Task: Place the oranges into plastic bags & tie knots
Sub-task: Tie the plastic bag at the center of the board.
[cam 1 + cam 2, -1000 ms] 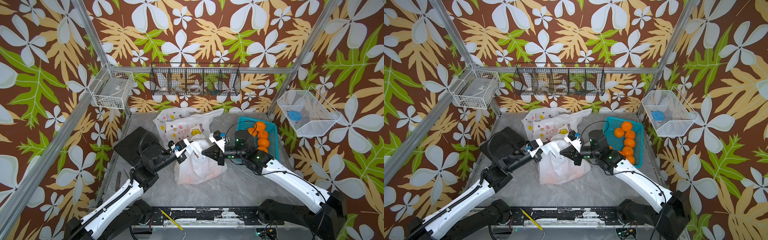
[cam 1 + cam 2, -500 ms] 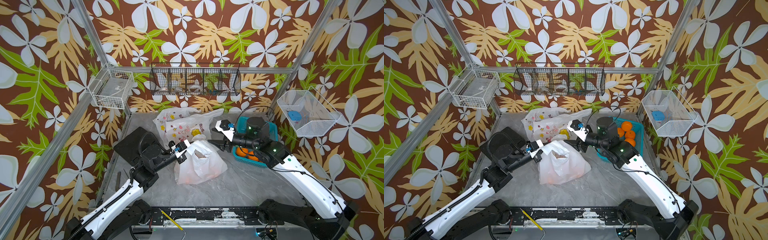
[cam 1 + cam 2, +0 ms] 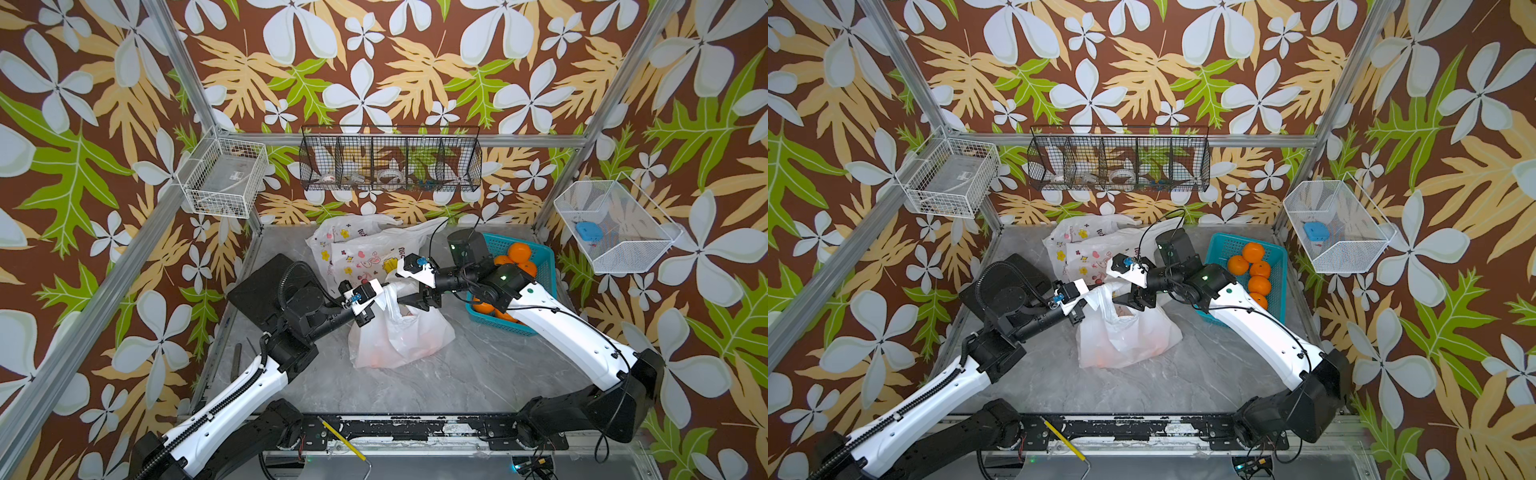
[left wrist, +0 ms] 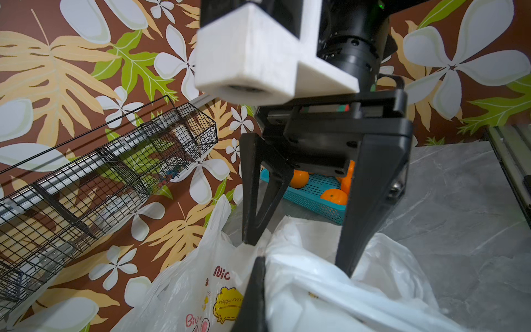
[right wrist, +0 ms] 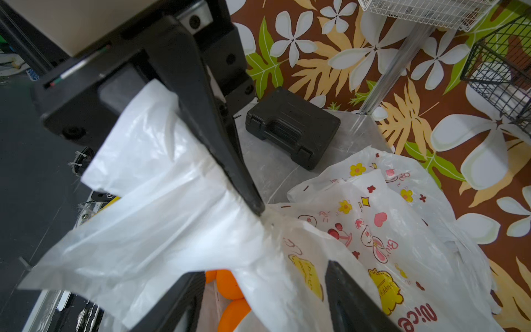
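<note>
Right, starting at my far left, the black case [image 3: 266, 291] lies flat on the grey marbled table [image 3: 478, 374], close to the side wall. Just beside it my left gripper [image 3: 376, 309] is clamped on a handle strip [image 5: 161, 184] of the filled bag [image 3: 399, 343]. In the right wrist view its two fingers are pressed together, with the white film bunched between them and drawn up taut. The filled bag itself sits in the middle of the table, slumped but upright, with its mouth open toward the top. I can see a few oranges [image 5: 230, 284] down inside it, and an orange glow shows through the thin plastic in both top views. Behind it, toward the back wall, the spare bags [image 3: 365, 253] lie crumpled in a loose heap with their pink and yellow print facing up. Moving on, my right gripper [image 4: 298, 250] hangs over the far side of the bag's mouth with its jaws spread wide. In the left wrist view one fingertip [image 4: 250, 238] looks to be against the film, though I cannot tell whether it really touches. Furthest right, the teal basket [image 3: 1225, 247] stands on the table against the right edge, partly under my right arm. Five more oranges [image 3: 1253, 252] are lined up inside it in a top view.
</note>
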{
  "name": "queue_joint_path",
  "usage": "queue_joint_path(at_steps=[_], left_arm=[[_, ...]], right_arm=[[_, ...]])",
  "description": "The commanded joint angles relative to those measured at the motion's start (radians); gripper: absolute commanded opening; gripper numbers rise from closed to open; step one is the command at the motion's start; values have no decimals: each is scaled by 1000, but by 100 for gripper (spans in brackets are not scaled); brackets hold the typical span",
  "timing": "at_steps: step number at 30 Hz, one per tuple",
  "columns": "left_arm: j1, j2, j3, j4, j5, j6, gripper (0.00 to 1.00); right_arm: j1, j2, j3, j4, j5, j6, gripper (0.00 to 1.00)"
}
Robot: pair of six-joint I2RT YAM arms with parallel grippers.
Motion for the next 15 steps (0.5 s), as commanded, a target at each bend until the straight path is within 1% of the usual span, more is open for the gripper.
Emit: queue_joint_path(at_steps=[1, 3, 8, 10, 15], left_arm=[[1, 1, 9, 4, 8, 10, 0], [1, 2, 10, 3, 10, 11, 0], [1, 3, 10, -1, 11, 11, 0], [1, 3, 10, -1, 11, 12, 0], [1, 8, 14, -2, 13, 11, 0]], right_arm=[[1, -21, 6, 1, 19, 9, 70], [1, -40, 15, 3, 37, 13, 71], [2, -83, 56, -24, 136, 7, 72], [1, -99, 55, -8, 135, 13, 74], [1, -96, 66, -8, 132, 25, 74]])
